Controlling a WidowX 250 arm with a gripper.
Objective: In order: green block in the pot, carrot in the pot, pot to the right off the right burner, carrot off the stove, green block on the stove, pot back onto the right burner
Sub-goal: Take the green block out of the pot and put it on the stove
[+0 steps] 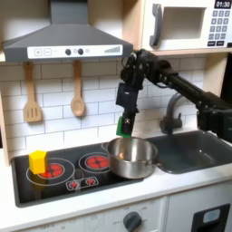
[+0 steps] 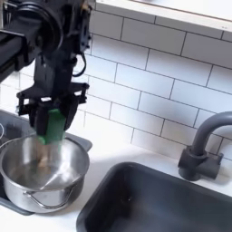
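The pincer hangs over the pot in both exterior views, its fingers closed on the green block, which is held above the pot's open mouth. In the first exterior view the pot sits at the stove's 3 o'clock edge, with the sink beside it and a yellow block at 9 o'clock.

A yellow block sits far to the gripper's left in the first exterior view. A wooden spatula and a wooden spoon hang on the white tile wall there. A microwave is above.
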